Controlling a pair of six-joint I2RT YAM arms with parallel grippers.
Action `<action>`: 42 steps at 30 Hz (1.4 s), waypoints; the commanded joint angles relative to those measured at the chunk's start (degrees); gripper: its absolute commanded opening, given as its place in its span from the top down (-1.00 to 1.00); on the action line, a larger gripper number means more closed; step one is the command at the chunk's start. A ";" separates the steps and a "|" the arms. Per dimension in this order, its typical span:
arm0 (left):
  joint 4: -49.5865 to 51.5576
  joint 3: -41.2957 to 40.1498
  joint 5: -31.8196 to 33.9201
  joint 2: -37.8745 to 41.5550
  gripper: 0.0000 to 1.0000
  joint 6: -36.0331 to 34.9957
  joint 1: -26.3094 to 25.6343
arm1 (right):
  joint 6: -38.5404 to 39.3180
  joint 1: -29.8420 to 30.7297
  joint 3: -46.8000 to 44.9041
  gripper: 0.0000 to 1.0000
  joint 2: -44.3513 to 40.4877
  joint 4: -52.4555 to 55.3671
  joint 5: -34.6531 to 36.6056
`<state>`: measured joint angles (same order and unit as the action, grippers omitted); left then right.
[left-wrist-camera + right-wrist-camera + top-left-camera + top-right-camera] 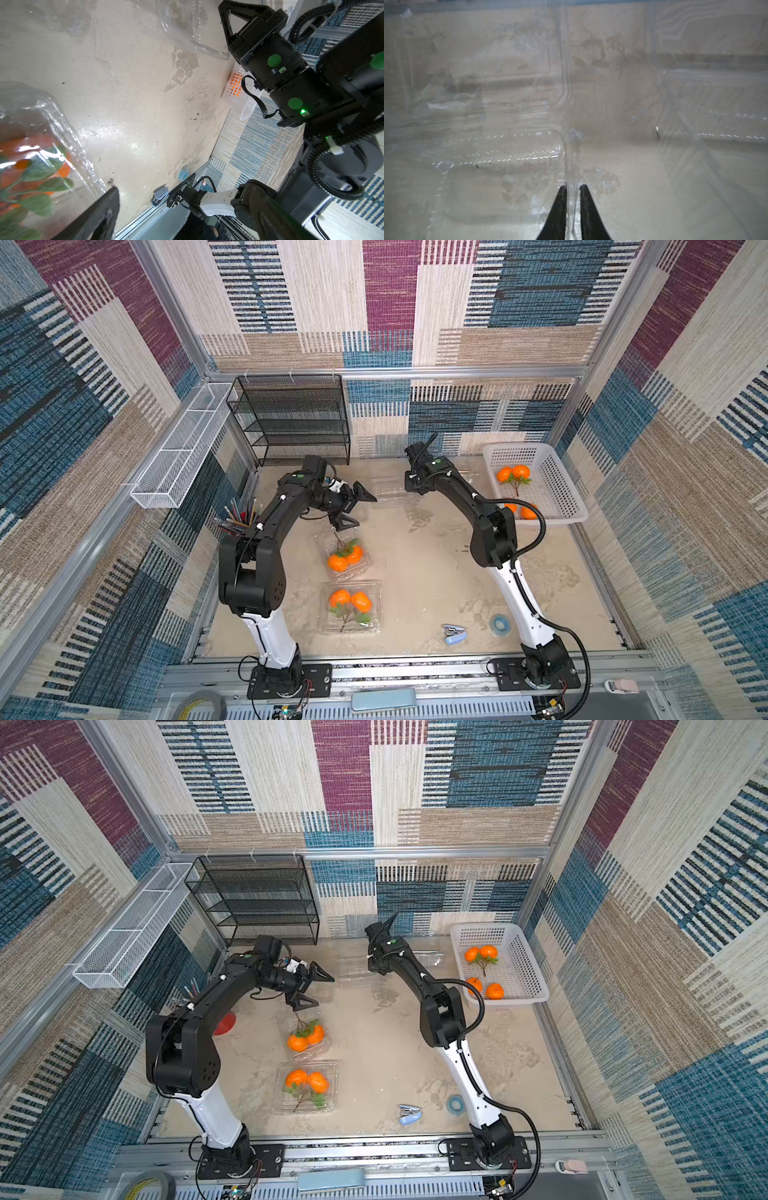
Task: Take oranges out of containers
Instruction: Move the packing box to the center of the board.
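**L gripper** (365, 512): left of centre in both top views, above the table. Jaws spread wide, nothing between them.

**R gripper** (573, 188): upper centre in the top views, low near the back wall. In the R wrist view the fingertips stand nearly together w/ a thin clear plastic edge in the gap. Whether they press it: cannot tell.

**Empty containers** (387, 489): clear plastic, upper centre, beside the R arm. Outlines hard to trace.

**Upper container** (362, 573): centre-left, just below the L gripper. Holds 2 oranges (345, 558) on a leafy stem; the stem points toward that gripper.

**Lower container** (375, 588): lower centre-left, just below the upper one. Lid looks down; second pair (351, 600) inside.

**Basket** (557, 489): white, perforated, upper right. 4 oranges inside: far pair (513, 472) at the back end, near pair (528, 513) at the front end, partly behind the R arm's cable.

**Misc.**: stapler (454, 634) and tape roll (500, 623) at lower right of centre; black mesh rack (291, 418) at upper left.
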<state>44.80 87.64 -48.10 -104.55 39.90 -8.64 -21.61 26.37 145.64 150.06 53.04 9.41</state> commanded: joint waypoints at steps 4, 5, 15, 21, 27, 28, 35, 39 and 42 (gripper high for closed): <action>0.89 0.10 -1.03 0.66 -0.98 -2.36 -0.06 | 0.34 -0.88 2.44 0.64 0.77 -2.28 -0.75; 0.95 0.04 -0.94 0.74 -0.98 -2.36 -0.05 | 0.34 -0.93 2.53 0.63 0.61 -2.56 -0.95; 0.86 -0.08 0.92 1.66 -0.98 -2.38 -0.06 | -3.22 -1.92 2.75 0.44 -3.12 -5.94 -3.37; 0.71 -1.11 3.09 4.03 -0.98 -2.00 -0.59 | -5.91 -2.81 3.26 0.10 -6.75 -7.29 -6.12; 0.93 -2.55 4.52 6.31 -0.98 -1.73 -0.50 | -7.87 -3.37 3.25 -0.44 -10.82 -5.79 -8.91; 1.53 -2.62 5.18 6.66 -0.98 -1.97 -0.43 | -8.05 -3.38 3.04 -0.57 -11.65 -5.18 -9.50; 14.02 2.37 14.34 6.08 -0.98 -5.81 0.90 | -7.85 -2.14 -12.77 -0.98 -22.37 -8.66 -13.16; 18.57 2.71 20.95 5.65 -0.98 -7.82 3.30 | -7.57 -0.41 -27.63 -0.97 -29.62 -16.10 -16.47; 19.27 0.74 23.58 6.74 -0.98 -8.34 5.50 | -7.28 1.37 -35.01 -0.97 -33.21 -17.64 -16.95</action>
<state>59.75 89.36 -29.61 -98.59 34.15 -4.32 -28.64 26.74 114.67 119.46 40.27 -5.67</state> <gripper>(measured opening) 0.989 0.984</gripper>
